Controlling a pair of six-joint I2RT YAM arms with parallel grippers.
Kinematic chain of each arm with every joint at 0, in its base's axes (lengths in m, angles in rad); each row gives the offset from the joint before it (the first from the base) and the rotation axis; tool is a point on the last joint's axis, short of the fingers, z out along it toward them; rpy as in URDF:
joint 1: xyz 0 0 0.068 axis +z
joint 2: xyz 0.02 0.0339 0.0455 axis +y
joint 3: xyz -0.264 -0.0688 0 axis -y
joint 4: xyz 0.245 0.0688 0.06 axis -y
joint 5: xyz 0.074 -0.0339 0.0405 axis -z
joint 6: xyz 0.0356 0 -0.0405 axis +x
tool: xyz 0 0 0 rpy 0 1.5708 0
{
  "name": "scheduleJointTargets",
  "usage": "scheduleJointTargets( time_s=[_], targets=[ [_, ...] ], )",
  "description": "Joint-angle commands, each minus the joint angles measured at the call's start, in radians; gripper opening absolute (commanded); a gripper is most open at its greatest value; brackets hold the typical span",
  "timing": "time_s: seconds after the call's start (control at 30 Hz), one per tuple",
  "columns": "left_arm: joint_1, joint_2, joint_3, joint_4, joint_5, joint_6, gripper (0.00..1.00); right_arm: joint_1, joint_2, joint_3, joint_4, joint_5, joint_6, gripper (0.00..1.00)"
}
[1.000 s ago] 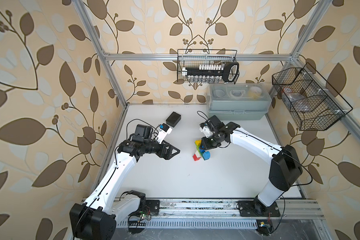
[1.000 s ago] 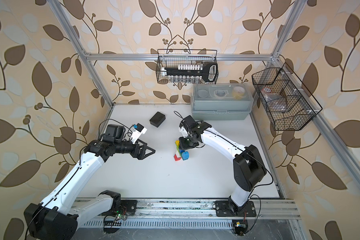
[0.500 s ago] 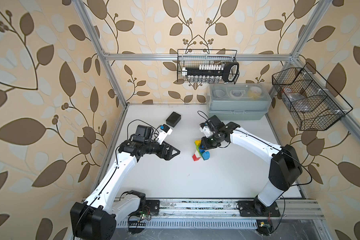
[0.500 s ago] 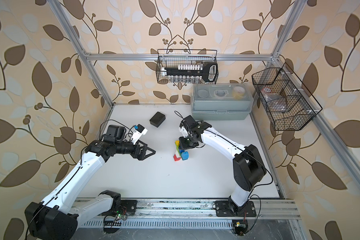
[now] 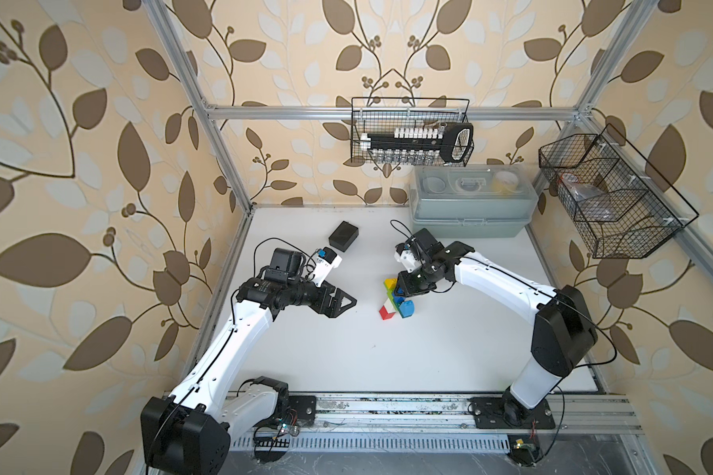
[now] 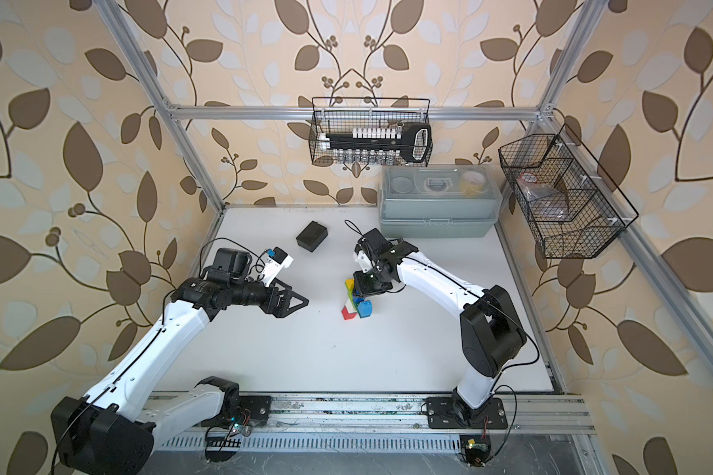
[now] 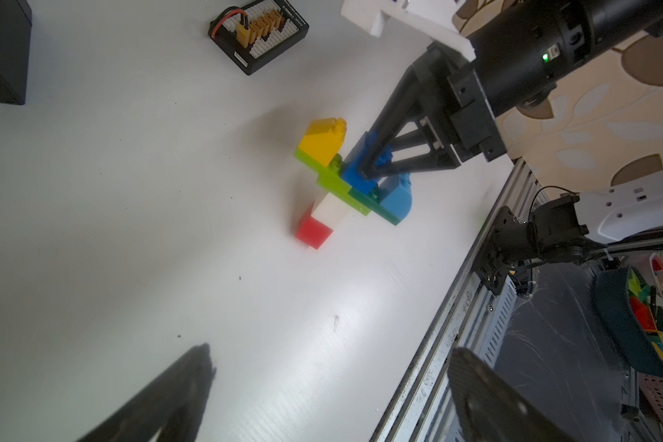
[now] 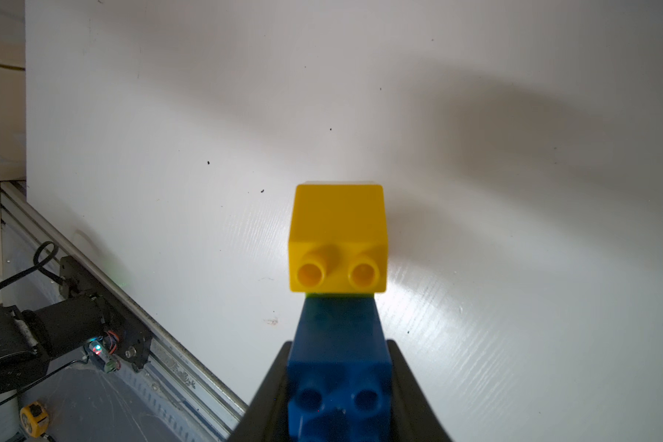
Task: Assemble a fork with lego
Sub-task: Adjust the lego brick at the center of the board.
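My right gripper [image 7: 372, 168] pinches the blue brick [image 7: 355, 181] on the fork [image 7: 332, 208]; left gripper [image 5: 340, 305] spread open, well apart from it.

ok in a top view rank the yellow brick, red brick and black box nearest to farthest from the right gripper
From the right gripper, shut on the blue brick:
1. yellow brick, the neighbouring prong.
2. red brick, at the stem's end.
3. black box, off toward the back wall.
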Motion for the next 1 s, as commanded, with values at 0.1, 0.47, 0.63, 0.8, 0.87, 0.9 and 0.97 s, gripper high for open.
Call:
scheduleJointTargets(
  time_s=[0.1,0.47,0.63,0.8,0.87,0.9,0.97],
  targets=[
    [-0.008,-0.034,-0.014,0.007,-0.017,0.003,0.99,0.062,0.076,0.116,-0.122,0.101,-0.037,0.32],
    [-0.008,-0.086,-0.028,-0.022,-0.043,0.026,0.99,0.162,0.138,0.216,-0.218,0.239,-0.057,0.34],
    [-0.008,-0.12,-0.032,-0.042,-0.058,0.04,0.99,0.192,0.148,0.223,-0.228,0.261,-0.056,0.39],
    [-0.008,-0.15,-0.048,-0.051,-0.066,0.039,0.99,0.209,0.162,0.223,-0.23,0.268,-0.047,0.47],
    [-0.008,-0.157,-0.051,-0.051,-0.067,0.038,0.99,0.212,0.166,0.223,-0.225,0.268,-0.043,0.49],
    [-0.008,-0.159,-0.051,-0.051,-0.068,0.038,0.99,0.211,0.168,0.223,-0.224,0.27,-0.042,0.5],
    [-0.009,-0.161,-0.053,-0.051,-0.071,0.039,0.99,0.212,0.172,0.223,-0.218,0.27,-0.04,0.51]
  ],
)
